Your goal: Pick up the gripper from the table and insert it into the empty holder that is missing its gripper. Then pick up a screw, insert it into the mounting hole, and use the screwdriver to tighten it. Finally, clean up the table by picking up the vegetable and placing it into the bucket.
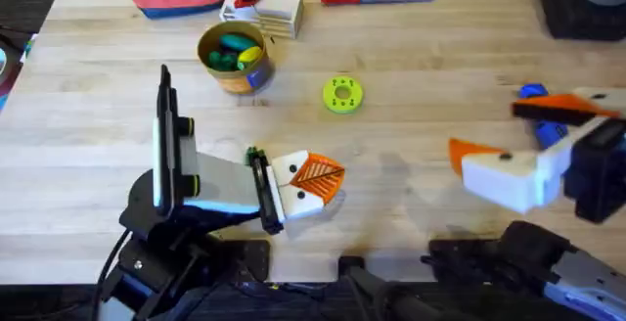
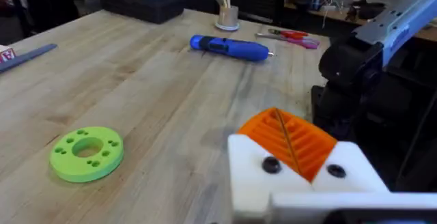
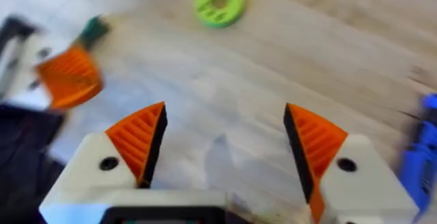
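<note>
Screwdriver (image 1: 541, 115) just beside right jaws (image 3: 225, 142), spread wide; left jaws (image 2: 293, 149) closed, empty.

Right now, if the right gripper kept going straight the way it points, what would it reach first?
The right gripper, jaws open, points over bare table. The first thing roughly in line looks like the lime-green disc, well ahead, though depth is hard to judge.
</note>
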Robot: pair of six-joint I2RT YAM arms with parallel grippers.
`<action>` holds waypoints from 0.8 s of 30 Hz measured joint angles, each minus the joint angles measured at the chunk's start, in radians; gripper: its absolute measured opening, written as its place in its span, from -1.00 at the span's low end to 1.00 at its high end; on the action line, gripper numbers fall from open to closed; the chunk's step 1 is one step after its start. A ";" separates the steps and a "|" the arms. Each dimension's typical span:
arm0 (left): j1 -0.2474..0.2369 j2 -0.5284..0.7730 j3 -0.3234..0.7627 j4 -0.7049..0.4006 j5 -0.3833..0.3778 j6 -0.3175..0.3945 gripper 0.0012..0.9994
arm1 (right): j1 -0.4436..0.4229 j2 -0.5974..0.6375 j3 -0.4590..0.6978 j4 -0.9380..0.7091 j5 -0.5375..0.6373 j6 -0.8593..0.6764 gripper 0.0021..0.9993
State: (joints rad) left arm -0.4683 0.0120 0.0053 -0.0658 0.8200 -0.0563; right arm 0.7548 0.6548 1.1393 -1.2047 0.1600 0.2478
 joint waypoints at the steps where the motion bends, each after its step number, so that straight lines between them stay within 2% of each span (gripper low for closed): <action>1: 0.000 0.000 0.000 0.000 0.000 0.000 -0.99 | -0.015 0.000 0.000 0.002 0.038 0.012 0.98; 4: 0.000 0.000 0.000 0.000 0.000 0.000 -0.99 | -0.091 0.013 0.000 0.005 0.124 0.031 0.98; 8: 0.000 0.000 0.000 0.000 0.000 0.000 -0.99 | -0.249 0.081 0.000 0.009 0.169 0.035 0.98; 15: 0.000 0.000 0.000 0.000 0.000 0.000 -0.99 | -0.595 0.270 -0.001 0.086 0.071 -0.073 0.98; 24: 0.000 0.000 0.000 0.000 0.000 0.000 -0.99 | -1.062 0.562 -0.002 0.210 0.024 -0.345 0.98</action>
State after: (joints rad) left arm -0.4683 0.0120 0.0051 -0.0662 0.8200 -0.0563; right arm -0.3075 1.2165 1.1374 -0.9950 0.1845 -0.0970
